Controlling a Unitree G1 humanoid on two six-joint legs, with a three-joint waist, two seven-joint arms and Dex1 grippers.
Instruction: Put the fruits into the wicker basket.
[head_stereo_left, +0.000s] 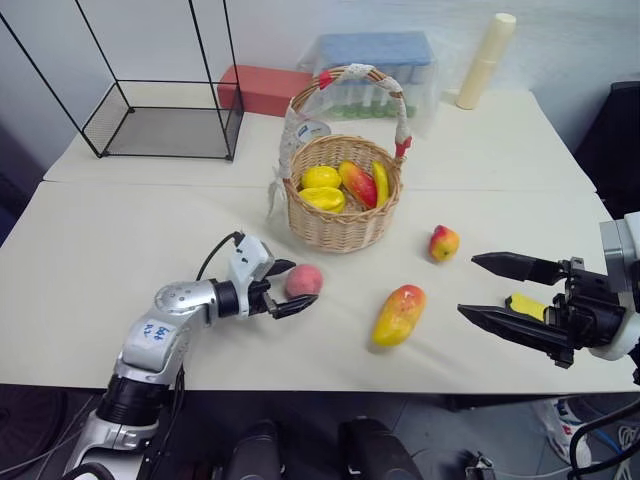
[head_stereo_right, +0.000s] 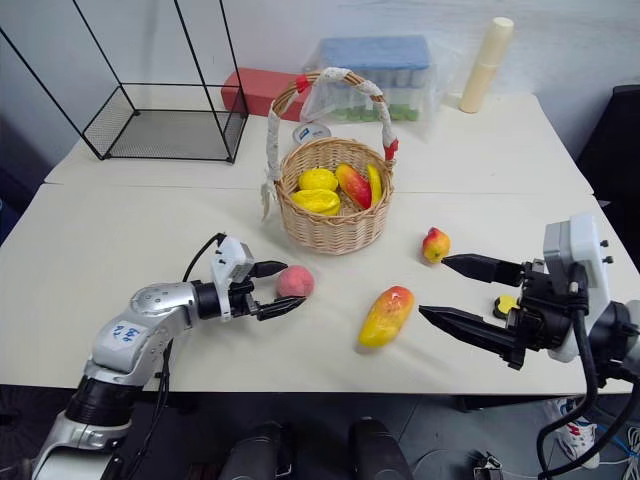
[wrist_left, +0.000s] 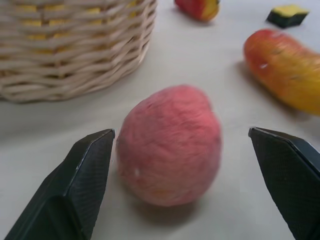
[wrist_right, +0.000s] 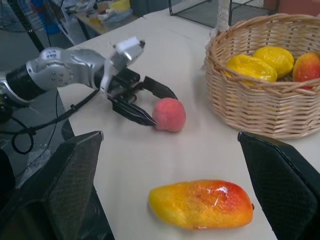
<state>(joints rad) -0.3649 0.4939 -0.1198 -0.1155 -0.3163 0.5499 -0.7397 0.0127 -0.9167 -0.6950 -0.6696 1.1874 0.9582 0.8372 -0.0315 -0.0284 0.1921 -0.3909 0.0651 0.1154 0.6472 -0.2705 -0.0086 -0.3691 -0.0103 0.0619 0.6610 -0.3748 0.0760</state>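
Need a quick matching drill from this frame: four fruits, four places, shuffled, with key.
Things:
1. peach
2. mango
3. apple
4. lemon

Places:
A. inside the wicker basket
B. on the table, right of the basket, beyond the right gripper
C. between the open fingers of the left gripper
D. lying on the table at the front, between the two grippers

Pairs: 1-C, 2-D, 3-B, 4-A

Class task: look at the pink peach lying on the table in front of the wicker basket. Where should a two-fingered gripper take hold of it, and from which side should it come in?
Grip the peach across its widest middle, coming in low from the robot's left, the open left gripper already straddling it. It is round, so opposite flanks probably give the steadiest hold, and the wicker basket stands behind.
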